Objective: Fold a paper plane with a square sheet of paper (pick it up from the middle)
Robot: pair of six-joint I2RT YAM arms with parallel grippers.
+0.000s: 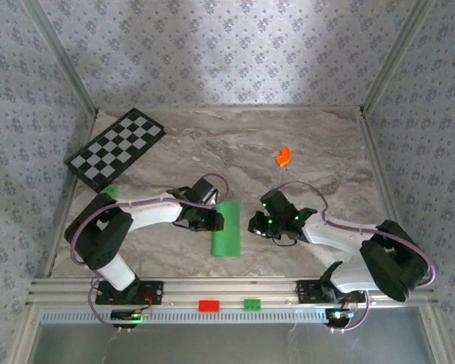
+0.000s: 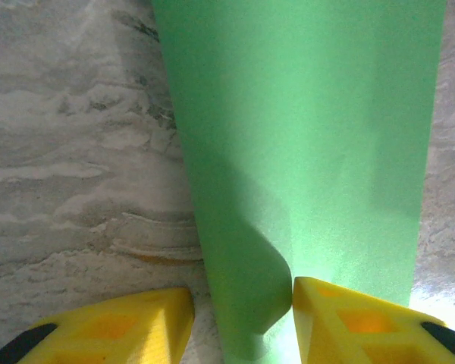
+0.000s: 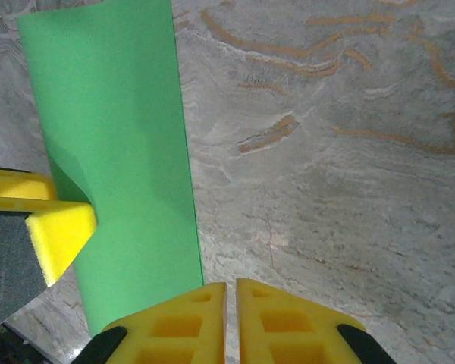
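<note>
At the near rail, a red block (image 1: 208, 305) and a green block (image 1: 252, 304) sit between the two arm bases on my overhead feed.

Past them, the square sheet of paper (image 1: 227, 231) lies on the marbled bench (image 1: 311, 133). It shows as a narrow, bright green strip running near to far, just left of centre, between the two arms' working ends.

The left gripper (image 1: 214, 220) is down at the strip's left long edge. On my left wrist feed its yellow fingers (image 2: 129, 326) stand apart, open, straddling that edge. The paper curls up off the bench there and leans against the inner face of the right-hand finger. A sliver of bare bench shows between the other finger and the paper, so nothing is clamped.

The right gripper (image 1: 255, 225) sits low, just beside the strip's right edge. On my right wrist feed its fingers (image 3: 174, 326) are closed tip to tip with nothing between them, over bare bench.

Farther out, a small orange curved piece (image 1: 283, 156) lies right of centre, well apart from the paper. A black-and-white checkered board (image 1: 114, 148) lies at an angle in the far left corner.
</note>
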